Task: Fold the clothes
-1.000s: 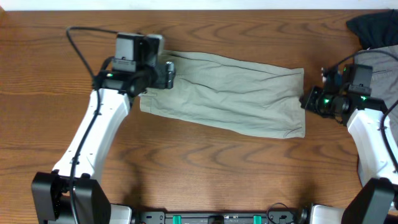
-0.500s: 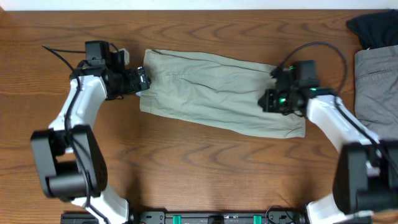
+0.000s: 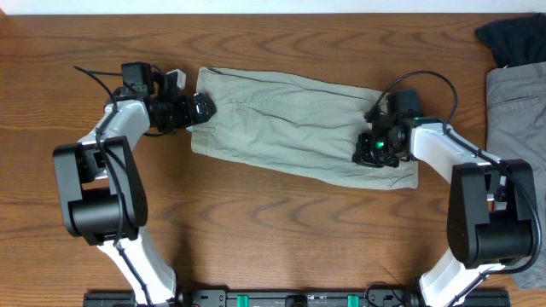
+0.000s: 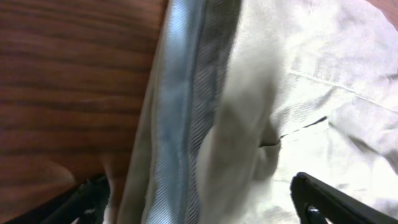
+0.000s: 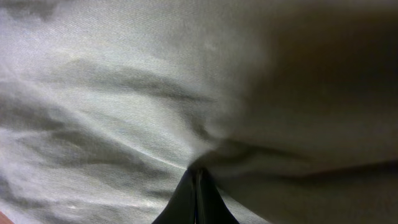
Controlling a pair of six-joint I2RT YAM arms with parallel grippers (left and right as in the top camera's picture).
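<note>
Left gripper (image 3: 203, 108) jaws apart at waistband (image 4: 180, 93) of shorts (image 3: 299, 124): you slide one finger under, then close. Right gripper (image 3: 368, 155) shut, pressing on top of shorts: you hold them down.

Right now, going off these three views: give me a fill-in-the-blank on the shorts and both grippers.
The shorts lie spread flat on the ___ table.
The left gripper, at the waistband end, is ___.
The right gripper is ___, pressing on top of the shorts' fabric.
The grey garment lies at the table's ___ edge.
Missing words: wooden; open; shut; right.
</note>
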